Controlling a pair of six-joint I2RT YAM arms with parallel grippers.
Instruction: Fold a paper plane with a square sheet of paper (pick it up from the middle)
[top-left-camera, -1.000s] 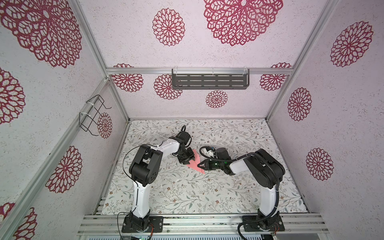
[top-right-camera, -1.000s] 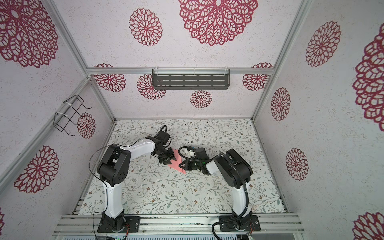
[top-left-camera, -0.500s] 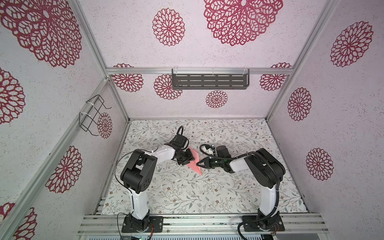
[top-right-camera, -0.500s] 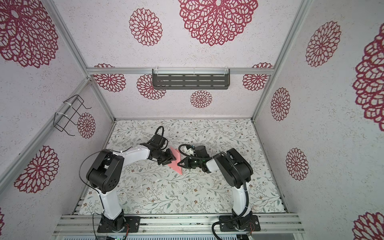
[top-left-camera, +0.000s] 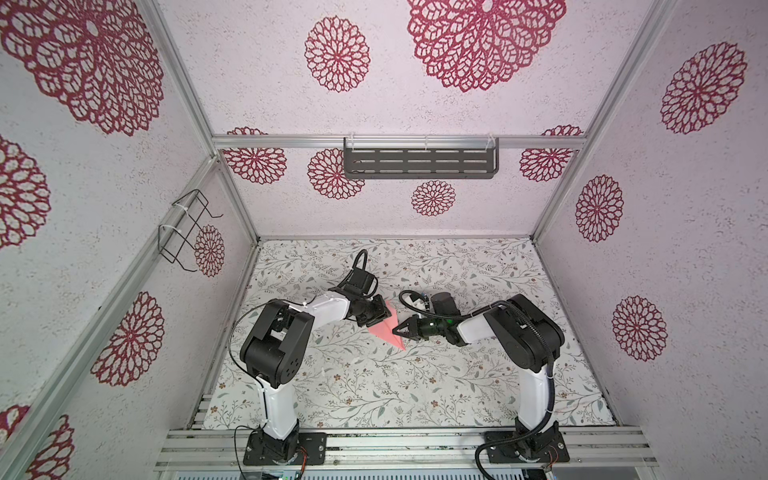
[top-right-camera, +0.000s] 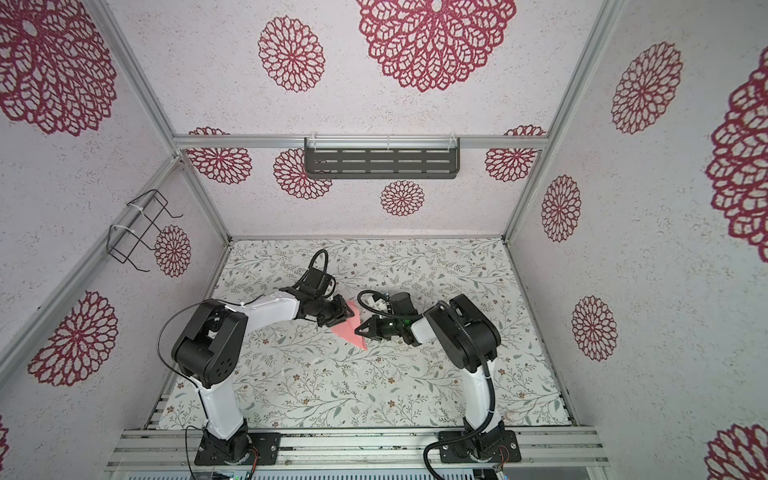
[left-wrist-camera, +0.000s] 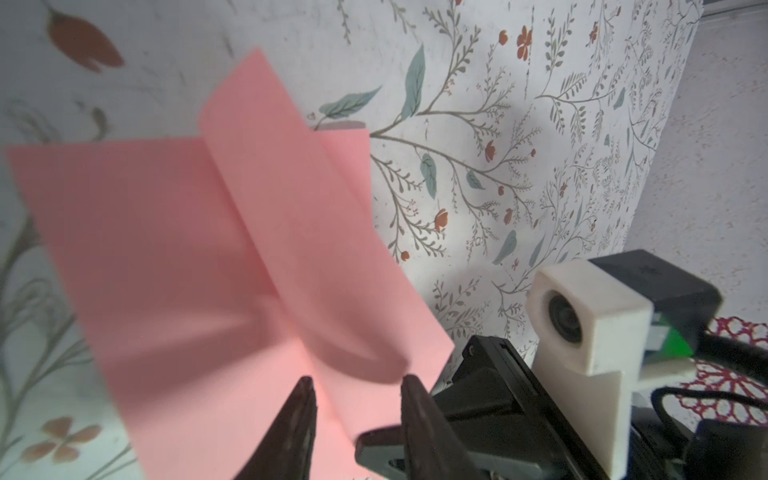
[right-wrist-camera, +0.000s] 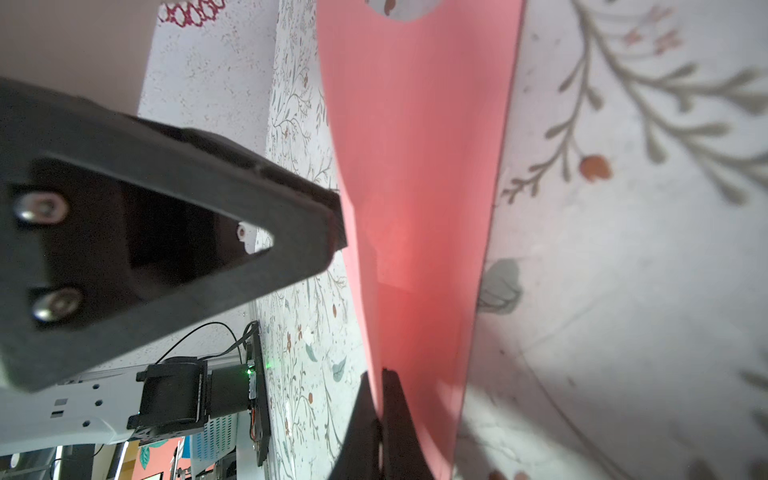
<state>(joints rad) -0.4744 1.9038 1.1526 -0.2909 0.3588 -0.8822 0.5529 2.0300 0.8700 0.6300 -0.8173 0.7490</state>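
1. Right wrist view: right end effector (right-wrist-camera: 378, 376) clenched on paper (right-wrist-camera: 415, 208) edge, down low at mid-worktop (top-left-camera: 457, 374).
2. Left end effector (left-wrist-camera: 357, 386): jaws apart at paper, not pinching.
3. Best approach, probably: close left squarely on crease, hold right firm, don't tug or paper tears.

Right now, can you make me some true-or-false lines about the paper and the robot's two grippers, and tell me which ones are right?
1. The paper is pink. True.
2. The right gripper is shut on the paper. True.
3. The left gripper is squeezed shut. False: its jaws stand apart, with the paper showing between them.
4. The paper is flat, with no folds. False: it has creases and a raised flap.
5. A dark shelf hangs on the back wall. True.
6. The paper is far off in a corner. False: it is around the middle of the table, between the grippers.
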